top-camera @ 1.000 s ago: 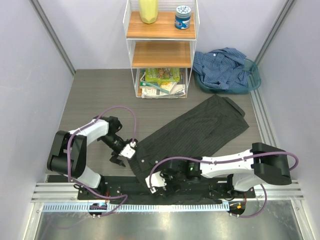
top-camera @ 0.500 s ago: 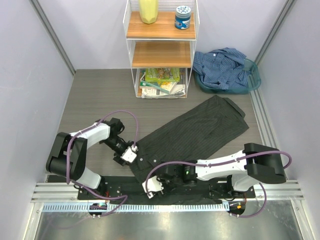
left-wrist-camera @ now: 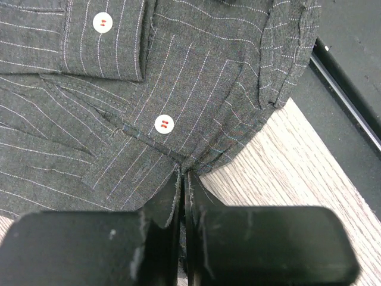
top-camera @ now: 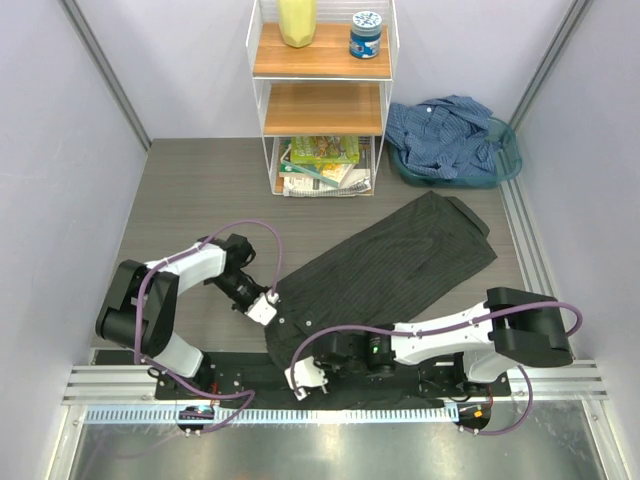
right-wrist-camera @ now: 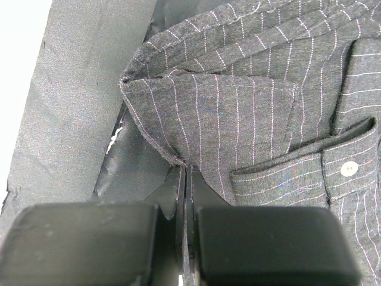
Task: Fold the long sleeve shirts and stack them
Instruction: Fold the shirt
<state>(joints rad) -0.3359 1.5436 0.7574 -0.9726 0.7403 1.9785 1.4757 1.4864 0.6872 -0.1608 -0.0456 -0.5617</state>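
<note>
Partly beneath right arm (top-camera: 450, 325): charcoal shirt (top-camera: 400, 265).

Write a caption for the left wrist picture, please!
Left tool shut on the edge of the dark pinstriped shirt, beside a white button.

White shells, black joints on left arm (top-camera: 190, 262) and right arm (top-camera: 450, 325); looping purple cables (top-camera: 247, 224); left end effector (left-wrist-camera: 183, 185) blocky matte black, seemingly scuffed.

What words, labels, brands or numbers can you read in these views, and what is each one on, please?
No text is legible.
Blue-lidded jar: lid print too small to read.
Magazines in the shelf unit: cover print too blurred to read.
</note>
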